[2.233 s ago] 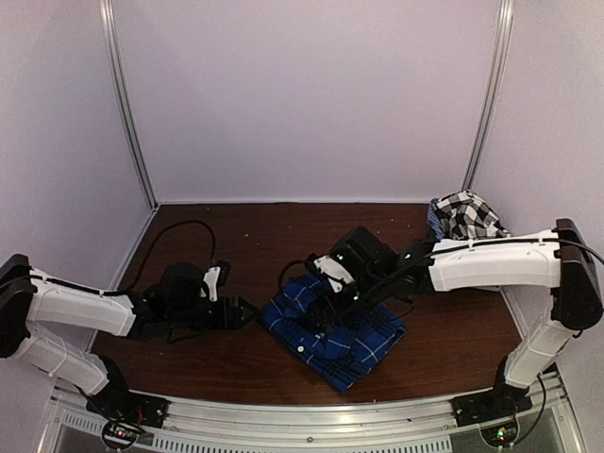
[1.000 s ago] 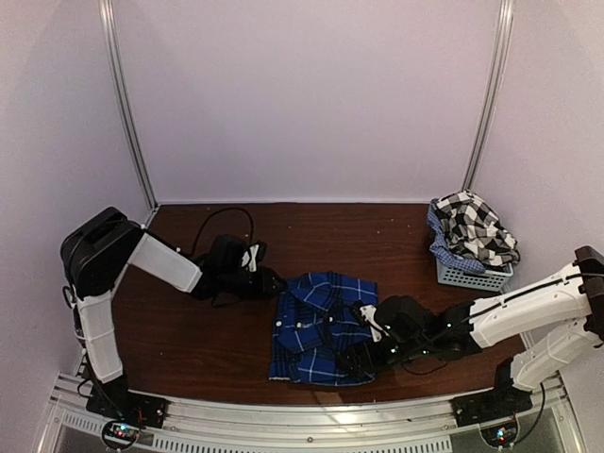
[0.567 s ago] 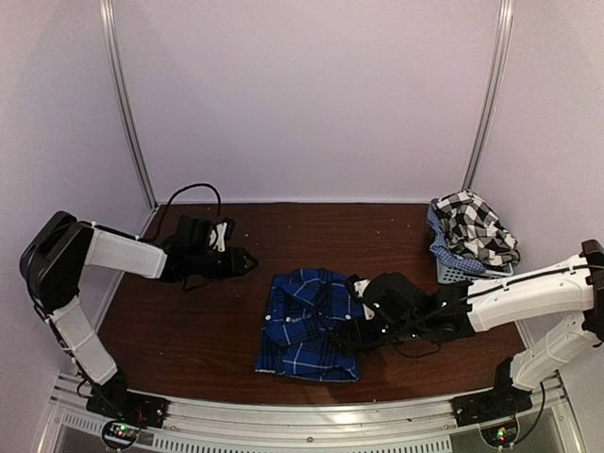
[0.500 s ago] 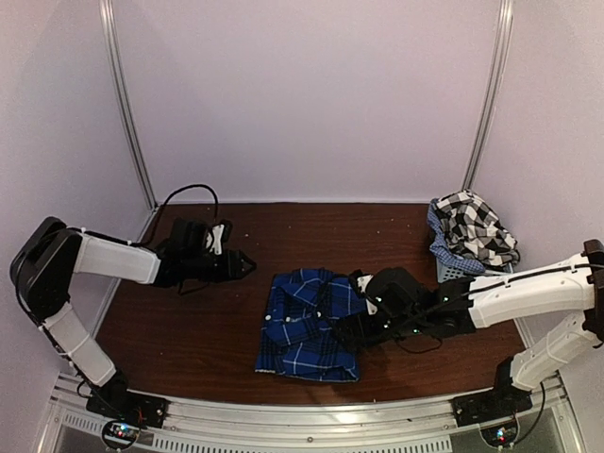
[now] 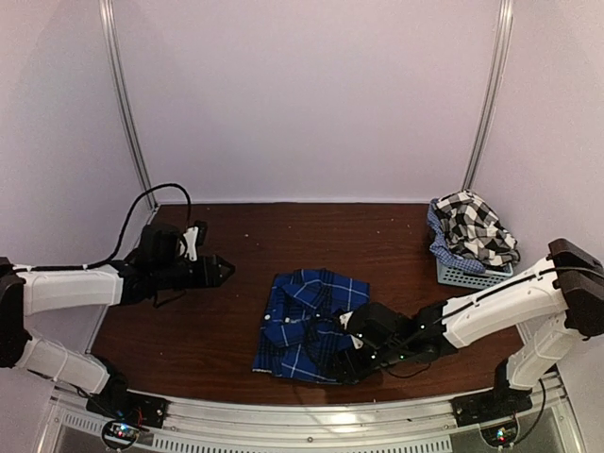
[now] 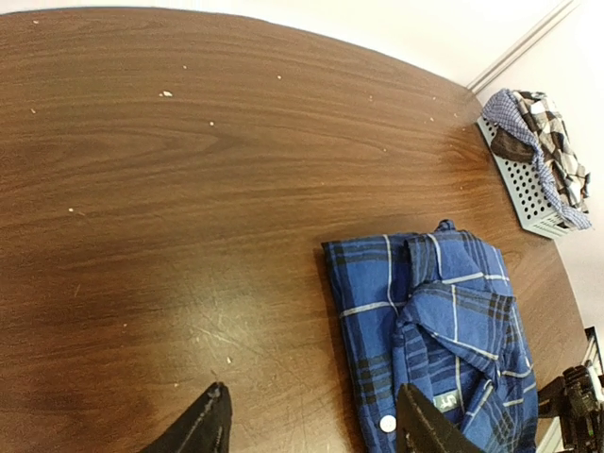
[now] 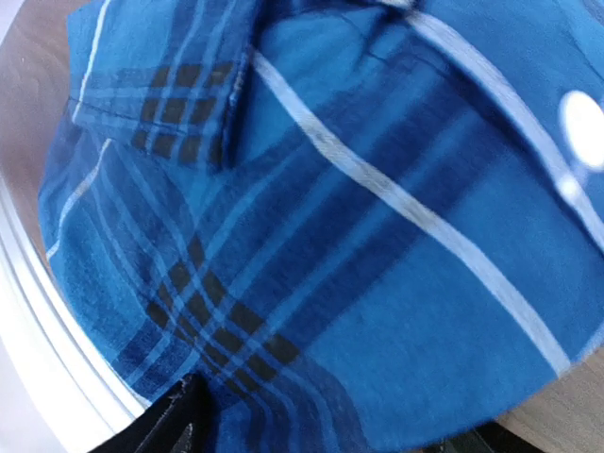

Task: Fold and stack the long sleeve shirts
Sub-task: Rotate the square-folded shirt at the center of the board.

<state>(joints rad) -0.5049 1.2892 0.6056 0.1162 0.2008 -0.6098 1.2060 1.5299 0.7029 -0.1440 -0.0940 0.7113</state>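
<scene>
The right gripper point(image 5: 352, 360) is low on the near right corner of the royal-blue plaid shirt point(image 5: 304, 319). In the right wrist view the blue cloth point(image 7: 359, 236) fills almost the whole picture, and one dark finger point(image 7: 179, 420) shows at the lower left edge, touching the cloth, and the other at the bottom edge. Whether the jaws grip the cloth or only rest on it, I cannot tell.

The left gripper point(image 5: 221, 269) hovers above the left part of the table point(image 5: 311, 236), well apart from the shirt. In the left wrist view its two fingertips point(image 6: 205, 427) stand wide apart, and bare brown wood point(image 6: 189, 142) and the edge of the blue shirt show between and below them.

The blue plaid shirt point(image 6: 434, 330) lies flat on the near middle of the table, folded into a compact rectangle. Its collar is turned up on top, and one white button point(image 6: 387, 424) shows near the collar.

The black-and-white checked shirt point(image 5: 472, 225) is not folded. It lies crumpled in a heap on the small pale mesh basket point(image 5: 462, 276) at the far right corner of the table, and part of it hangs over the basket rim. The left wrist view shows the same heap point(image 6: 547, 132) and the basket point(image 6: 524, 193) beside the right wall.
</scene>
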